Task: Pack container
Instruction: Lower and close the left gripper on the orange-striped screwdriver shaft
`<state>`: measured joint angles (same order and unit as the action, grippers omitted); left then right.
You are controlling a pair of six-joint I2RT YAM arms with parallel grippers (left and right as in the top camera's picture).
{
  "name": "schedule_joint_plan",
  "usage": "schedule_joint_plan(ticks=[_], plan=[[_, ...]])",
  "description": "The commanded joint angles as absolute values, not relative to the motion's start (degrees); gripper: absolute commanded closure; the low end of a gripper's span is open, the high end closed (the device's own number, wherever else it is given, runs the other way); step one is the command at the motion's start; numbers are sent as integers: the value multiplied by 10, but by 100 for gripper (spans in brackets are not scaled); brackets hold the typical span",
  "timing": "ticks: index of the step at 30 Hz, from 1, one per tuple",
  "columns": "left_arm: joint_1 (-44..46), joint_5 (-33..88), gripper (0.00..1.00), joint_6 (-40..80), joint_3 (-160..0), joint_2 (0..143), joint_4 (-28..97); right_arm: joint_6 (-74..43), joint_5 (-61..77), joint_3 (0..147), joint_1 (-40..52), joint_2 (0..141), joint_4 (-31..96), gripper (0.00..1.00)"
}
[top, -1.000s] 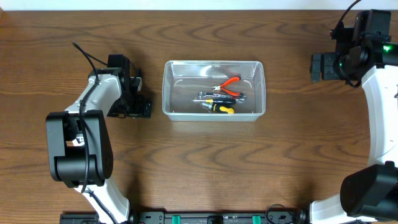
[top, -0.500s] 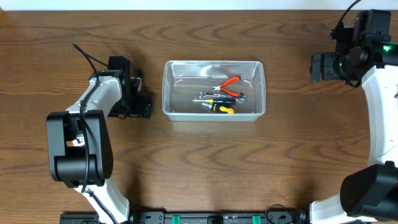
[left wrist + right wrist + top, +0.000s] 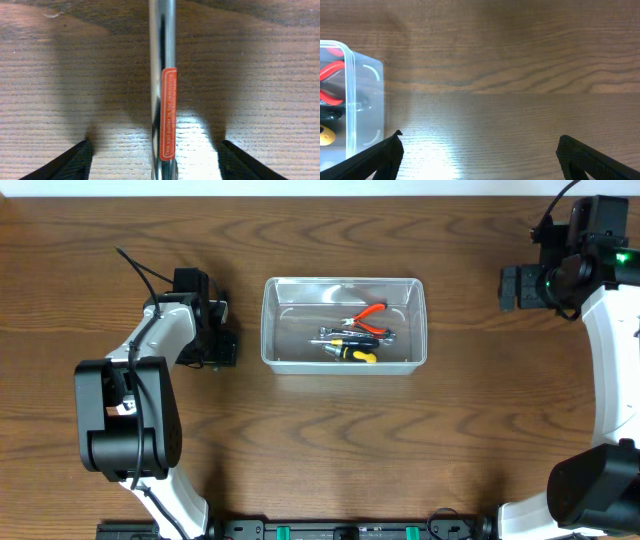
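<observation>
Clear rounded plastic container point(image 3: 300, 310) on woodgrain table point(image 3: 340, 440), left hand point(image 3: 155, 159) apart astride chrome bar point(image 3: 161, 40), right hand point(image 3: 479, 150) apart

Table point(image 3: 330, 440): brown, streaked with wavy wood grain. Container point(image 3: 343, 280): clear, untinted. Pliers point(image 3: 372, 311): handles coloured red. Tool handle point(image 3: 357, 354): yellow and black. Metal rod point(image 3: 161, 60): shiny silver, marked by red-orange label point(image 3: 168, 114) lettered white.
</observation>
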<state>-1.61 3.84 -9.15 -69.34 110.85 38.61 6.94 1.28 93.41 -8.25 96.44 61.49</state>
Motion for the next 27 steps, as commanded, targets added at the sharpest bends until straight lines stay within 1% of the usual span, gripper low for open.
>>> schedule_joint_plan(ticks=[1,4,8,10,11,16,19,21,22,27], plan=[[-16,42,30,-94,-683,1110,392,78,8,935,-88,966,613,1],[-16,42,35,-94,-683,1110,395,78,8,935,-88,966,613,1],[-16,42,44,-94,-683,1110,396,78,8,935,-88,966,613,1],[-16,42,52,-94,-683,1110,396,78,8,935,-88,966,613,1],[-16,42,55,-94,-683,1110,396,78,8,935,-88,966,613,1],[-16,42,57,-94,-683,1110,396,78,8,935,-88,966,613,1],[-16,42,61,-94,-683,1110,396,78,8,935,-88,966,613,1],[-16,42,61,-94,-683,1110,396,78,8,935,-88,966,613,1],[-16,42,64,-94,-683,1110,396,78,8,935,-88,966,613,1],[-16,42,67,-94,-683,1110,396,78,8,935,-88,966,613,1]])
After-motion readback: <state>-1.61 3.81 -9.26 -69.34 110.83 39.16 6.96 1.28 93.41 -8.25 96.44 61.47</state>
